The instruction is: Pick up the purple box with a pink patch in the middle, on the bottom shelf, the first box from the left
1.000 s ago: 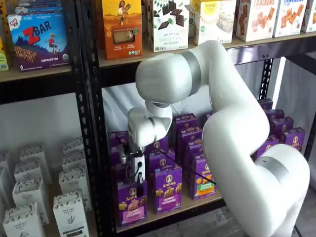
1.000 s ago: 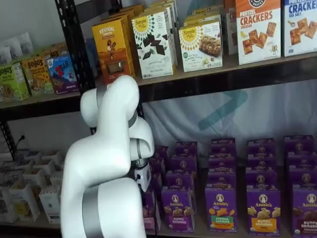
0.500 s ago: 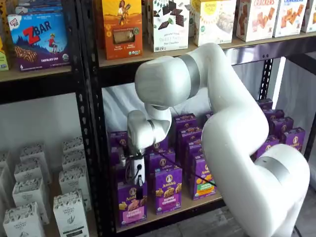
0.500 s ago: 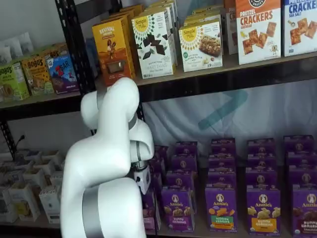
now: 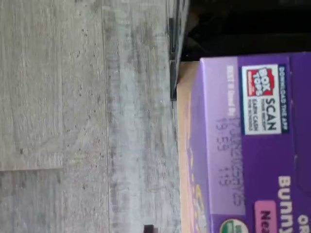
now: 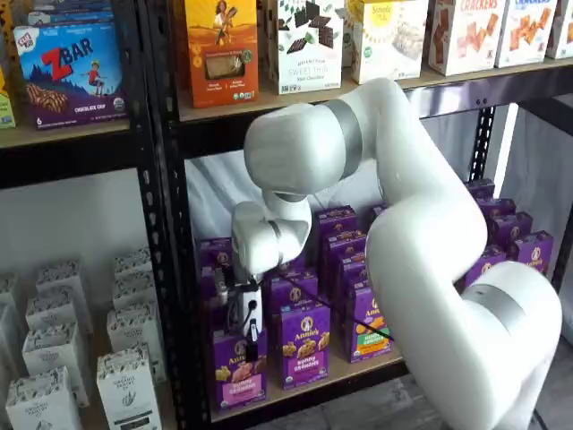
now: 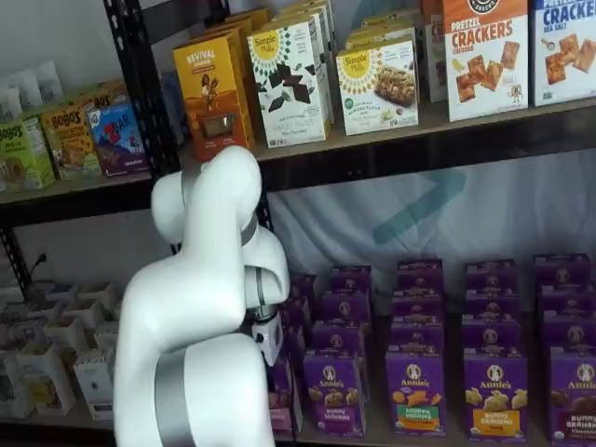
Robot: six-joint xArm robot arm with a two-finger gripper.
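Observation:
The purple box [image 6: 236, 376] with its pink patch stands upright at the left end of the bottom shelf [image 6: 345, 369]. My gripper [image 6: 252, 344] hangs straight down over the box's top. One black finger lies against the upper front of the box; the other is hidden, so whether there is a gap between them I cannot tell. In a shelf view the arm covers most of the purple box [image 7: 280, 402], and only the gripper's white body [image 7: 268, 335] shows above it. The wrist view looks onto the purple box [image 5: 248, 145] from very close, with a Box Tops label and a pink patch.
More purple Annie's boxes [image 6: 302, 345] stand in rows to the right and behind. A black perforated upright [image 6: 170, 269] rises just left of the box. White cartons [image 6: 125, 381] fill the neighbouring bay. The wrist view shows grey plank floor [image 5: 82, 116] beyond the shelf's front edge.
The gripper has sunk a little lower, so its black finger now overlaps the top front of the purple box. The box itself has not moved.

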